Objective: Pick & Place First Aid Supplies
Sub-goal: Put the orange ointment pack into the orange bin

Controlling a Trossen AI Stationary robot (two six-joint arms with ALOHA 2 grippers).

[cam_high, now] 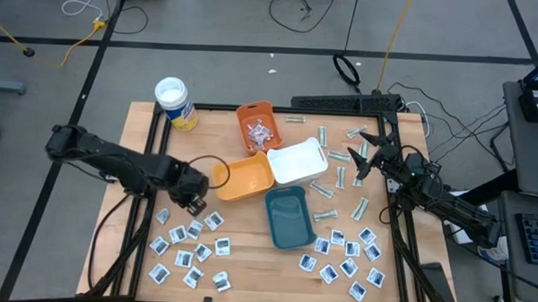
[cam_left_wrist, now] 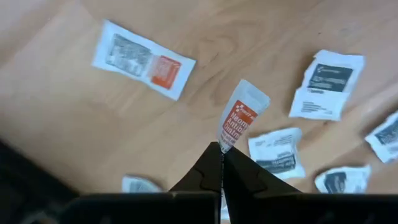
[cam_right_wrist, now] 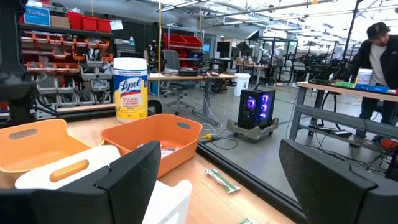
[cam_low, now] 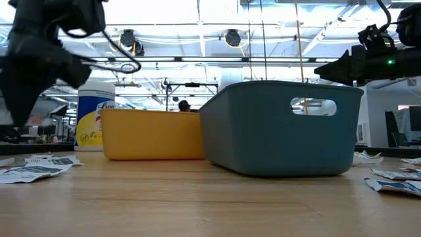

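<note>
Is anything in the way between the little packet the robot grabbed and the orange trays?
Nothing visible blocks it. The left gripper is shut on a red-print packet, lifted off the table. In the high view the yellow-orange tray sits just beside that gripper, with bare wood between them. The right gripper waits far across the table.

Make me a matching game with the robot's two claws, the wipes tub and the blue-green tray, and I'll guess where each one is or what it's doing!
Things:
1. left claw
2. right claw
3. wipes tub
4. blue-green tray

Clues:
A. wide open, above the narrow strips
B. at the table's far left corner
C. shut, pinching a red-print packet
D. empty, beside the yellow tray

Pairs: 1-C, 2-A, 3-B, 4-D
</note>
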